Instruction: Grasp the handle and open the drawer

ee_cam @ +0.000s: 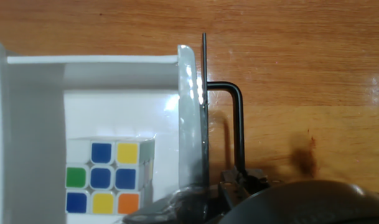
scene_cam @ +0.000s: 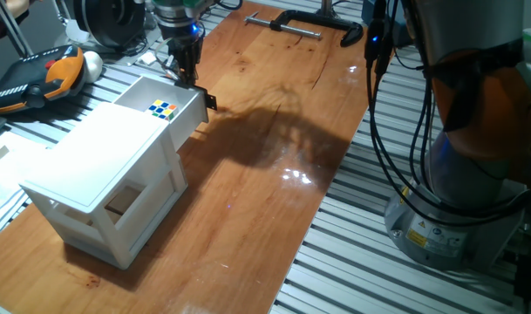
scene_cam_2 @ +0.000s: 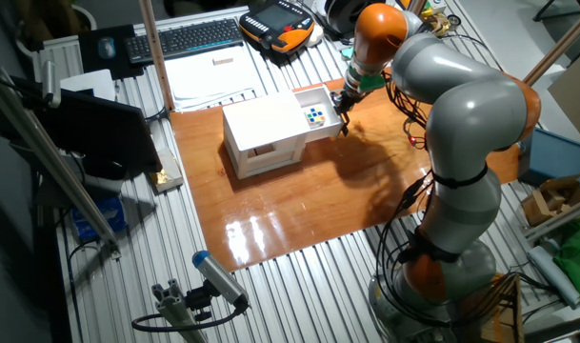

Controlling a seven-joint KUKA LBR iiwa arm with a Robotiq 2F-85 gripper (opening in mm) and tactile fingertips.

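The white drawer (scene_cam: 185, 120) stands pulled out of the white cabinet (scene_cam: 99, 157) and holds a colour cube (scene_cam: 163, 110). Its black handle (scene_cam: 210, 101) sticks out of the drawer front. My gripper (scene_cam: 188, 78) hangs near the middle of that front. In the hand view the handle (ee_cam: 239, 130) is a thin black bar beside the drawer wall (ee_cam: 188, 124), running down into my gripper (ee_cam: 242, 183), whose fingers look closed around it. The other fixed view shows the gripper (scene_cam_2: 345, 103) at the drawer (scene_cam_2: 323, 95), next to the cabinet (scene_cam_2: 261, 124).
A black clamp (scene_cam: 291, 24) lies at the far end of the wooden tabletop (scene_cam: 265, 201). An orange teach pendant (scene_cam: 38, 74) sits beyond the cabinet. The arm's base (scene_cam: 474, 174) and cables stand at the right. A keyboard (scene_cam_2: 185, 38) lies behind the table.
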